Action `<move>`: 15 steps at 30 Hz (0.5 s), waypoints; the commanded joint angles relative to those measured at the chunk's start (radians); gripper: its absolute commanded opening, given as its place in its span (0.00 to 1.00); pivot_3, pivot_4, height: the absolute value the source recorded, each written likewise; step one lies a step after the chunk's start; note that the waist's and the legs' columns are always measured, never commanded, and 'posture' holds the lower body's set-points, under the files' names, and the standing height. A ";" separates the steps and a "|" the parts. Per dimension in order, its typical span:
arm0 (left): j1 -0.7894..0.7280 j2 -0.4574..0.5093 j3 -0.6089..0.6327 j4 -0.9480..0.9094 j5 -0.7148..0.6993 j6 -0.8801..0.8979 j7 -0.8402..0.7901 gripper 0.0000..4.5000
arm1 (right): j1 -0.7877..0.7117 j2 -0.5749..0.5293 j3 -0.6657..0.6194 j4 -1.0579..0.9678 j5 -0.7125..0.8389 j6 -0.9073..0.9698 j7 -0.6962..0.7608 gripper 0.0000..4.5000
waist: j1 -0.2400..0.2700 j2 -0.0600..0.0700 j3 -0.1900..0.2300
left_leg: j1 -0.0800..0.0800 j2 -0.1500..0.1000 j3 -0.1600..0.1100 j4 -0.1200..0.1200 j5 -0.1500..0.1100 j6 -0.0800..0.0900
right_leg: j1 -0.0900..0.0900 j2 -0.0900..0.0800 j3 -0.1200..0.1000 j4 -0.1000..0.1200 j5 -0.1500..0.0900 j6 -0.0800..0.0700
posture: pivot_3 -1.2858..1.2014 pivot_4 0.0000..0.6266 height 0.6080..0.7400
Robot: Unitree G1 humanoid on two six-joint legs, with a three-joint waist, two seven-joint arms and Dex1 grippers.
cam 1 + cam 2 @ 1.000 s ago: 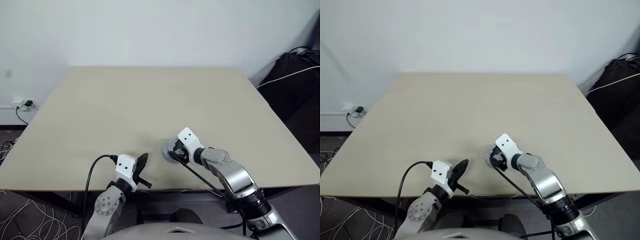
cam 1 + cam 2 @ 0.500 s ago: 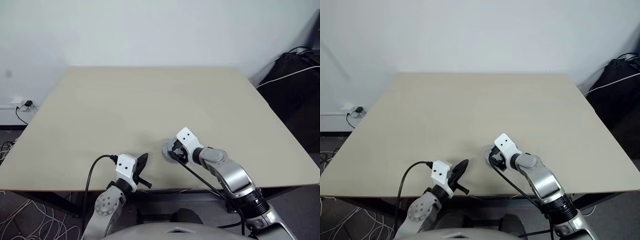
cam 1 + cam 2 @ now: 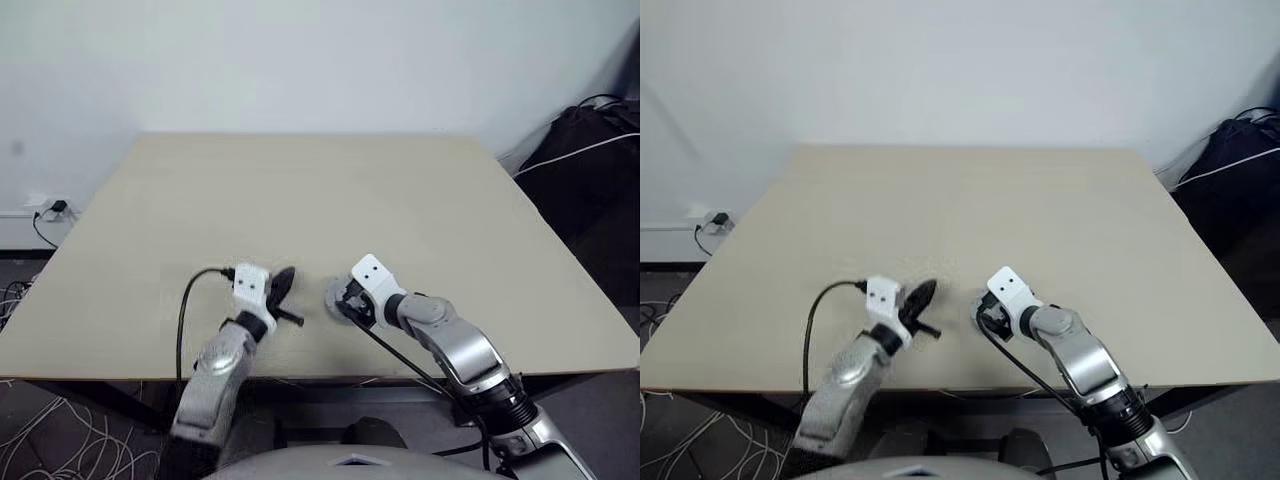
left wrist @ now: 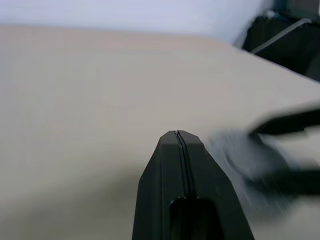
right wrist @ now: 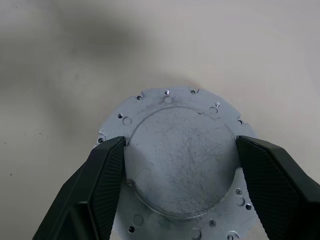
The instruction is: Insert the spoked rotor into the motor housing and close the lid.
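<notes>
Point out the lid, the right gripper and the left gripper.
lid (image 5: 182,150), right wrist view, on its raised smooth middle.
right gripper (image 5: 180,165), right wrist view, midway between its fingertips.
left gripper (image 4: 179,135), left wrist view, at its closed fingertips.

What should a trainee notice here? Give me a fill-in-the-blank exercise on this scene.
1. The left gripper is ___, holding nothing.
2. The lid lies ___ on the table.
3. The right gripper has its fingers on either side of the lid's raised ___.
Missing words: shut; flat; middle.
</notes>
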 commanded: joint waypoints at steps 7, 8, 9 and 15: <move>-0.287 0.053 0.047 0.197 -0.135 0.338 -0.157 0.00 | 0.020 0.002 0.018 0.063 -0.032 0.041 -0.021 0.72 | -0.007 -0.002 0.000 | 0.001 0.000 -0.001 0.003 0.000 0.004 | 0.006 0.003 -0.001 -0.007 0.004 0.006 | 0.52 0.00 1.00; -0.310 0.067 0.039 0.218 -0.141 0.365 -0.188 0.00 | 0.021 0.004 0.018 0.061 -0.032 0.042 -0.022 0.72 | -0.007 -0.002 0.000 | 0.001 -0.001 -0.001 0.004 0.000 0.004 | 0.006 0.003 -0.002 -0.008 0.004 0.007 | 0.52 0.00 1.00; -0.333 0.077 0.034 0.238 -0.148 0.392 -0.215 0.00 | 0.022 0.006 0.018 0.059 -0.033 0.043 -0.023 0.72 | -0.008 -0.002 0.000 | 0.001 -0.001 -0.001 0.004 0.000 0.004 | 0.006 0.003 -0.002 -0.008 0.005 0.007 | 0.52 0.00 1.00; -0.425 0.091 0.022 0.318 -0.171 0.496 -0.316 0.00 | 0.027 0.010 0.017 0.052 -0.031 0.042 -0.027 0.72 | -0.007 -0.002 0.001 | 0.001 -0.001 -0.001 0.004 0.000 0.004 | 0.006 0.001 0.000 -0.008 0.006 0.005 | 0.52 0.00 1.00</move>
